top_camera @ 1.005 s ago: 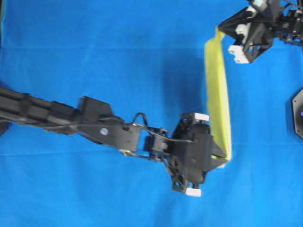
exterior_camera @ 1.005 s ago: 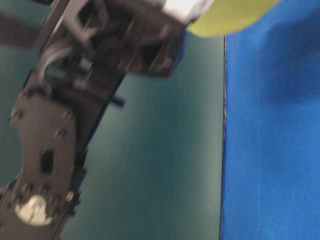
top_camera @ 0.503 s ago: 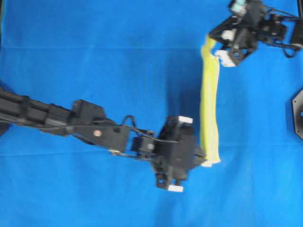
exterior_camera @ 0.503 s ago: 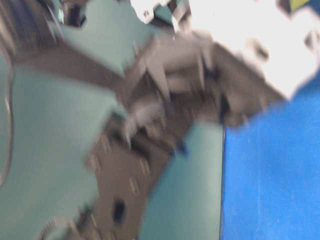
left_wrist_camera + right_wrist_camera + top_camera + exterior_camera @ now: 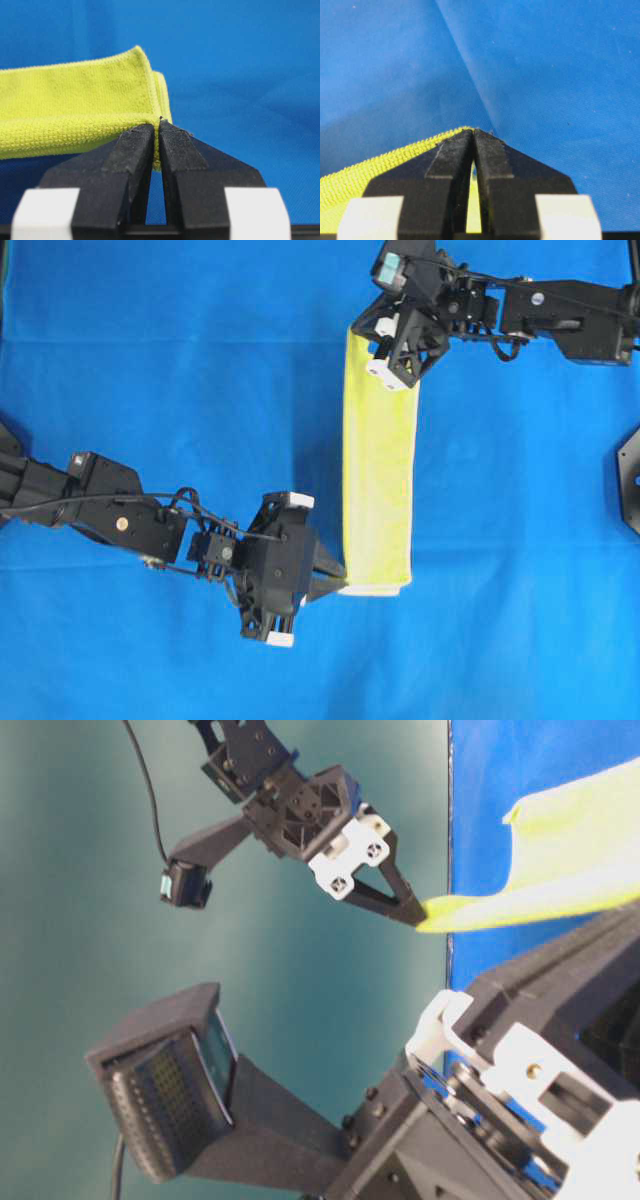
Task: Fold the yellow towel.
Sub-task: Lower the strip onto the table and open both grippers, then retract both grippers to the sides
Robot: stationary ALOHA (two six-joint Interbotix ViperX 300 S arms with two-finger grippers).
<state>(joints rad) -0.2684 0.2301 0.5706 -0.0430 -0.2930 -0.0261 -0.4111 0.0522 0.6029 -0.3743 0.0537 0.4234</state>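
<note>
The yellow towel [image 5: 378,470] hangs doubled over as a long narrow strip, stretched between both grippers above the blue cloth surface [image 5: 180,390]. My left gripper [image 5: 338,583] is shut on the strip's near left corner; the left wrist view shows its jaws pinching the hem [image 5: 156,131] with the towel [image 5: 75,112] spreading leftwards. My right gripper [image 5: 352,332] is shut on the far left corner; the right wrist view shows the towel edge [image 5: 380,162] clamped between closed jaws [image 5: 473,132]. The table-level view shows the right gripper's tip [image 5: 420,917] holding the lifted towel [image 5: 560,860].
A black base plate [image 5: 630,480] sits at the right edge of the overhead view. A teal wall [image 5: 250,1000] stands behind the table in the table-level view. The left arm's body [image 5: 520,1120] fills that view's lower right.
Both grippers have carried the towel leftwards over the blue surface. The strip now shows wider and flatter than before. The left arm has drawn back to the left.
</note>
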